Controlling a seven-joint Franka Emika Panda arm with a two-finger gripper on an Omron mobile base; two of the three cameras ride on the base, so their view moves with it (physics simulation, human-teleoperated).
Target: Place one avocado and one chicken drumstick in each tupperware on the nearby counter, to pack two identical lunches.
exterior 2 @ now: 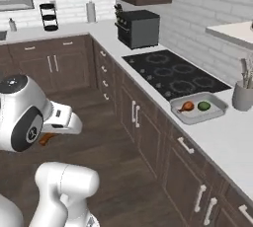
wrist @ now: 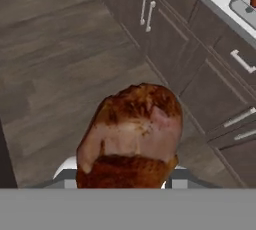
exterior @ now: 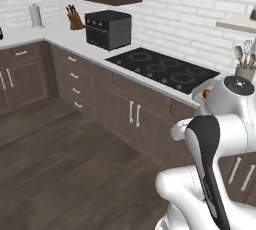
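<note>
My fingers (wrist: 122,181) are closed down on a chicken drumstick (wrist: 131,134), which I hold out over the wooden floor (wrist: 55,74), well clear of the bench (exterior 2: 217,137); in the hand view the fat, glossy end bulges up above the grip and hides the finger tips themselves. From the right base view a reddish scrap of the same piece (exterior 2: 47,139) shows under my wrist. I judge it light and fairly stiff, but its glazed, rounded skin looks slippery, so the hold belongs across the thick meaty part, squarely, not on the thin bone end where it could pivot. One grey tray (exterior 2: 217,114) sits on the bench just beside the black hob (exterior 2: 173,73), already carrying a second drumstick (exterior 2: 187,106) and a green avocado (exterior 2: 203,105) lying side by side.
</note>
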